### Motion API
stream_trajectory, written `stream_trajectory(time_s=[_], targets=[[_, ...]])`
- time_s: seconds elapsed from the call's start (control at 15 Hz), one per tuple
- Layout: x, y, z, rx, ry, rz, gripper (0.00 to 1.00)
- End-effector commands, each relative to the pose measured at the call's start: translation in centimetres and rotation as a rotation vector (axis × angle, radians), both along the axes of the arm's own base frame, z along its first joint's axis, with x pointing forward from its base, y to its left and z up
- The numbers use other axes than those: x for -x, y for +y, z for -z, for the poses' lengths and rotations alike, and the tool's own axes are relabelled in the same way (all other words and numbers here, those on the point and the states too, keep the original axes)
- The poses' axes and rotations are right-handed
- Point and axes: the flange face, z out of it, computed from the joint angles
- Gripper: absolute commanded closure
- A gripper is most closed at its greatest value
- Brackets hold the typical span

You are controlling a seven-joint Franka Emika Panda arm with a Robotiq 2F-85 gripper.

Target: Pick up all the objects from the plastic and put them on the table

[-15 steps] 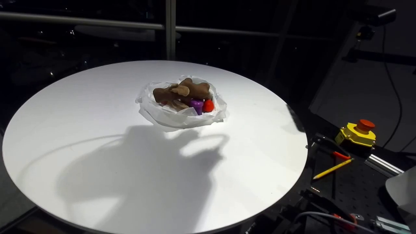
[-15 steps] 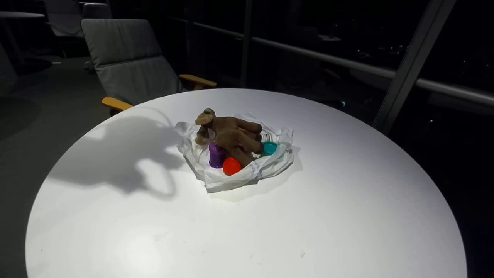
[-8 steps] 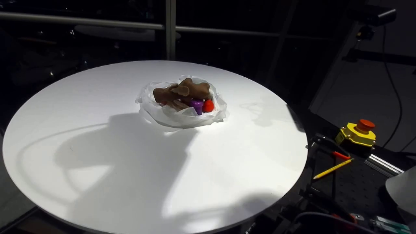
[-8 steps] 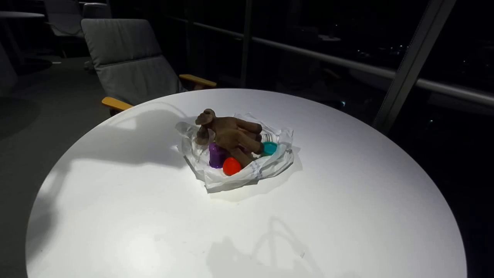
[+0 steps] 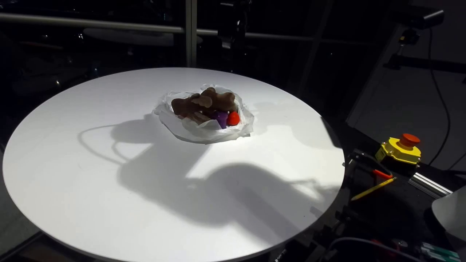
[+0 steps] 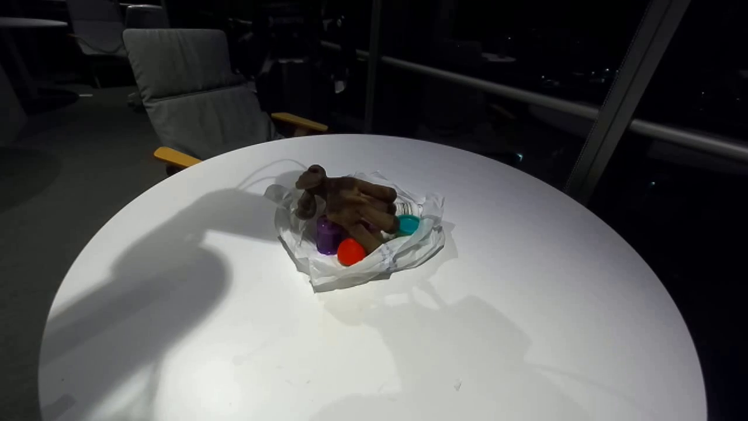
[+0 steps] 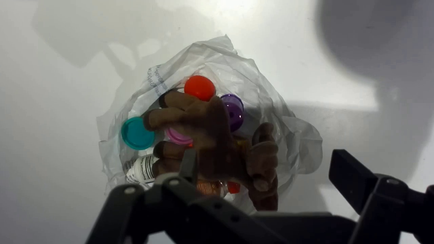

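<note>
White, the desk (image 5: 72,203) spreads below the tool (image 7: 263,162), which is released, its jaws wide apart. Beneath the tool the plastic (image 7: 213,51) lies on the desk, cradling the brown toy (image 7: 217,135), which the wrist view shows partly behind one jaw. Past the jaws in that view, inside the plastic, sit the purple cup (image 7: 234,117), teal piece (image 7: 137,133) and red piece (image 7: 199,87).

Open table (image 6: 561,245) rings the plastic (image 7: 210,56), whose middle a brown toy (image 7: 213,135) blocks.
</note>
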Motion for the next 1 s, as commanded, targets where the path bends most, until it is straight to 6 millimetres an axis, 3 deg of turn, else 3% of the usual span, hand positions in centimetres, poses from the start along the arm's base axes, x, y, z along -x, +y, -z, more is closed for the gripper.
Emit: stream_trajectory(time_s=[0.0, 0.4, 0.93], targets=[[-3.1, 0.3, 4.0, -0.032, 0.022, -0.008, 0.0], [-5.0, 0.5, 12.0, 0.031, 0.04, 0.006, 0.0], [-8.5, -1.3, 16.2, 0.304, -0.08, -0.012, 0.0]])
